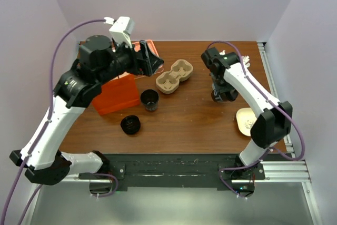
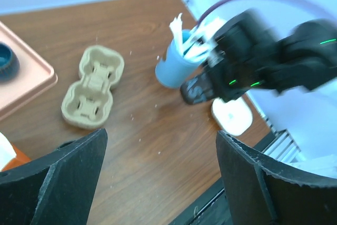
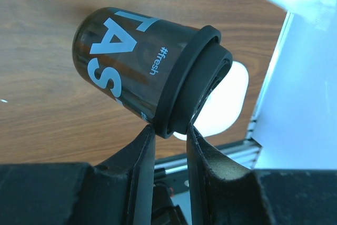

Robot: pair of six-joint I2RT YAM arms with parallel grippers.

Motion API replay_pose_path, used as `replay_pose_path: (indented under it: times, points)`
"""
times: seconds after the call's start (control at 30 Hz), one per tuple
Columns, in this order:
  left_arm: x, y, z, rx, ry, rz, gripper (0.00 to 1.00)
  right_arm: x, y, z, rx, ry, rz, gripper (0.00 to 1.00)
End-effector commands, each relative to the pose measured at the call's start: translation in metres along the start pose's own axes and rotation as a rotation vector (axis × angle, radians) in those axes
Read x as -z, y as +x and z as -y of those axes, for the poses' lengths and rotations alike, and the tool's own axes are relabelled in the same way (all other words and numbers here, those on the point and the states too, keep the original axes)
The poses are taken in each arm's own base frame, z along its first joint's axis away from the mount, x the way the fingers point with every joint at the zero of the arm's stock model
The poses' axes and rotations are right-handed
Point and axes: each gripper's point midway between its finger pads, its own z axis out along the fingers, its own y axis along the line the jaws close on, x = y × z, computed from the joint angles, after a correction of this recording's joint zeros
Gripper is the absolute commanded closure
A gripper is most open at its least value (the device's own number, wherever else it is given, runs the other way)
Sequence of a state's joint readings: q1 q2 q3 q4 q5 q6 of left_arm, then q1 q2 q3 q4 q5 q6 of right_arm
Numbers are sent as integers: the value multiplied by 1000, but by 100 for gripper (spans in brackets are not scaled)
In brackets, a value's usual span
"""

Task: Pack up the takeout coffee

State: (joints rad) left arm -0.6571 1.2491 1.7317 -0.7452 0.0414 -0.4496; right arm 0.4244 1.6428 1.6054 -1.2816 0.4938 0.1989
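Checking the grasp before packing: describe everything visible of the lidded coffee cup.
The takeout coffee is a dark brown paper-looking cup with pale blue lettering, including "#fresh", capped by a black plastic lid. It is tipped on its side over the wooden table, the right gripper pinching the lid's rim. Whether it touches the table is unclear.

We see a brown wooden desk [image 1: 195, 119]. A beige two-cup cardboard carrier [image 1: 175, 76] lies towards the middle of the far edge. An orange container [image 1: 116, 96] stands by the left edge, with an open, lidless dark cup [image 1: 149, 99] upright just beside it. A low black round lid [image 1: 130, 125] lies nearer the near edge. A salmon tray [image 2: 42, 72] in the far left corner holds a dark blue round item [image 2: 6, 62]. A light blue cup [image 2: 176, 64] holding white pieces stands towards the far right corner, and a white dish [image 1: 245, 121] rests by the right edge.
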Motion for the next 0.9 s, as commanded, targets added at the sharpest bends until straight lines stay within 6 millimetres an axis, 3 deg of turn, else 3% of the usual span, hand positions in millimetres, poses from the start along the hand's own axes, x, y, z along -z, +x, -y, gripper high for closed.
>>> replay_pose_path:
  times: [0.0, 0.07, 0.43, 0.73, 0.8, 0.87]
  points:
    - [33, -47, 21, -11, 44, 140, 11, 2, 2, -2, 79, 96, -34, 79]
    - [40, -57, 21, -11, 28, 173, 11, -1, 1, -9, 103, 104, -48, 79]
    - [50, -65, 17, -10, -7, 217, 11, -22, -4, -17, 185, 217, -97, 80]
    - [43, -58, 14, -16, -23, 193, 11, -32, -2, -47, 273, 272, -125, 81]
    - [43, -58, 12, -19, -30, 193, 11, -26, -8, -54, 290, 295, -110, 81]
    - [42, -57, 13, -19, -28, 190, 11, -25, -11, -73, 362, 307, -90, 81]
